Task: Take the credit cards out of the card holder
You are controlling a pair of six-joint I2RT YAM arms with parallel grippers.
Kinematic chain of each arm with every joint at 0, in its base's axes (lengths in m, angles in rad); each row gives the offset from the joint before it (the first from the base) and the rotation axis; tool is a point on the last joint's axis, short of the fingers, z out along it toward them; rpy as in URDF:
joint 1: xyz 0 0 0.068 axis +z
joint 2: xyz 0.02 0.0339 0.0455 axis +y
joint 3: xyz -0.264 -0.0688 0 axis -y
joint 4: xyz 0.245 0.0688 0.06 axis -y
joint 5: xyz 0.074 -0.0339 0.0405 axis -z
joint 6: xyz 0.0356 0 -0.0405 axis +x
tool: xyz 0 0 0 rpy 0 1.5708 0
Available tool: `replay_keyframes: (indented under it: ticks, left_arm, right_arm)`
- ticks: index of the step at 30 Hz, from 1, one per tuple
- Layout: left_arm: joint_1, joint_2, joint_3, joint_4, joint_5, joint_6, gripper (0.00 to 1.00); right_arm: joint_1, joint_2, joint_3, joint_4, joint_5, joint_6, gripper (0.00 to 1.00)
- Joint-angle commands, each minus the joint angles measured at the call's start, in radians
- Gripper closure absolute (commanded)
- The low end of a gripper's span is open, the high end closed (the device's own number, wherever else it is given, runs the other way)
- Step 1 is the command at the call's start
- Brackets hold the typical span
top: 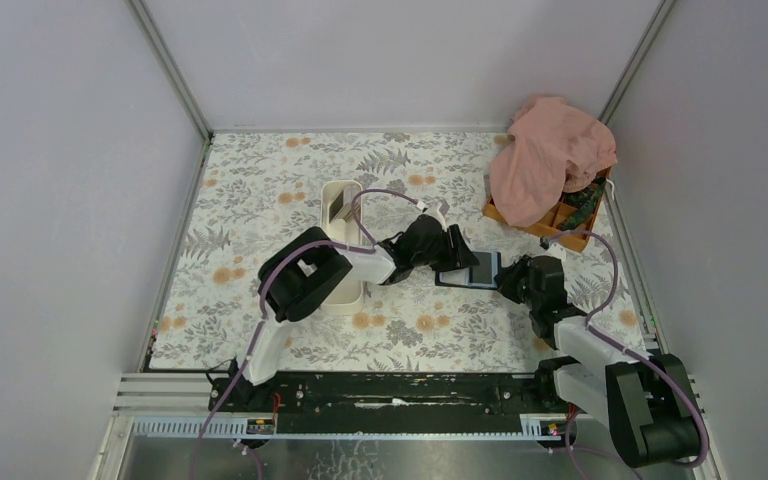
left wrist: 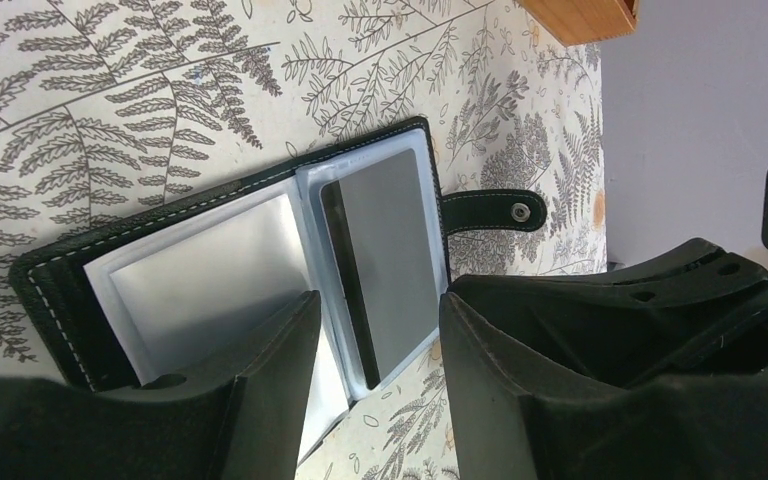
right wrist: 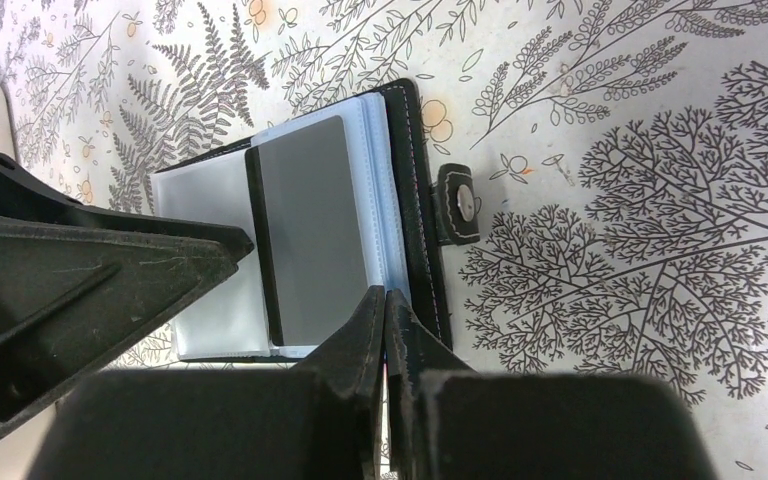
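Observation:
The black card holder lies open on the flowered table between my two grippers. Its clear sleeves face up, and one grey credit card sits in the right-hand sleeve, its dark edge toward the fold. My left gripper is open, its fingers standing either side of the near end of that card and sleeve without closing on them. My right gripper is shut, its tips resting at the edge of the bluish sleeves beside the card. Whether a sleeve is pinched between them I cannot tell. The snap strap lies flat to the side.
A long white tray stands under the left arm. At the back right an orange compartment box is half covered by a pink cloth. Grey walls close in the table on three sides.

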Motion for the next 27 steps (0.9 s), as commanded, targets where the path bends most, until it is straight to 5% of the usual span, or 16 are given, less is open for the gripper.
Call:
replay_keyframes:
  ticks: [1,19,27]
  left_arm:
    - [0.008,0.032,0.026,-0.013,-0.012,0.017,0.45]
    - [0.007,0.049,0.006,0.146,0.089,-0.084,0.46]
    - [0.006,0.04,-0.01,0.179,0.096,-0.101,0.63]
  right_arm:
    - [-0.003,0.018,0.031,0.058,-0.024,-0.023,0.98]
    - [-0.003,0.111,0.039,0.061,-0.063,-0.025,0.98]
    - [-0.004,0.115,0.041,0.056,-0.064,-0.019,0.98]
